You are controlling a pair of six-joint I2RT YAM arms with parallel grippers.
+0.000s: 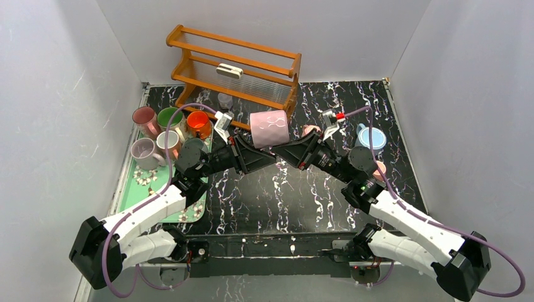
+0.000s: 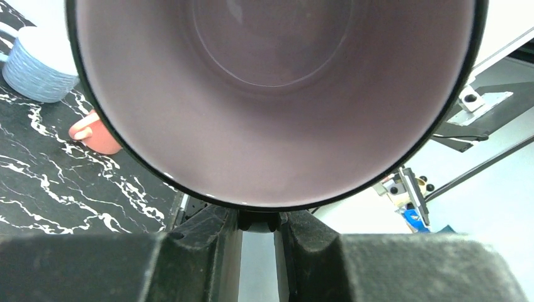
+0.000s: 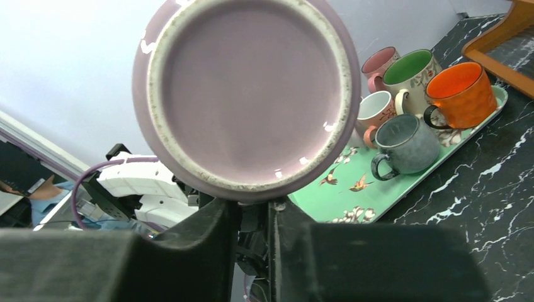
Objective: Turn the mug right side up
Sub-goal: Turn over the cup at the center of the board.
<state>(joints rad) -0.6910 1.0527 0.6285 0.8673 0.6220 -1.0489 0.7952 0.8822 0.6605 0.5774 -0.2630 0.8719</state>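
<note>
Mug [image 1: 269, 128], pale pink, lay on its side in the air above the dark marbled desk [image 1: 283, 195], just in front of the wooden rack [image 1: 233, 66] and between the two arms. Its open mouth faced the left arm, and its unglazed base ring faced the right arm.

The left pincer [image 2: 258, 221] was closed narrow on the mug's dark handle, just below the rim. The right pincer [image 3: 254, 207] sat under the foot of the mug with only a slim gap between its fingers. Whether it gripped the base or merely stood against it, I could not tell.

On the left side of the desk a green tray [image 3: 352, 201] with a bird pattern carried upright mugs: an orange one [image 3: 458, 94], a grey one [image 3: 406, 143], a green-lined one [image 3: 409, 72] and others in pink and white. A light blue cup [image 1: 371, 136] stood on the desk to the right, near the right arm.
</note>
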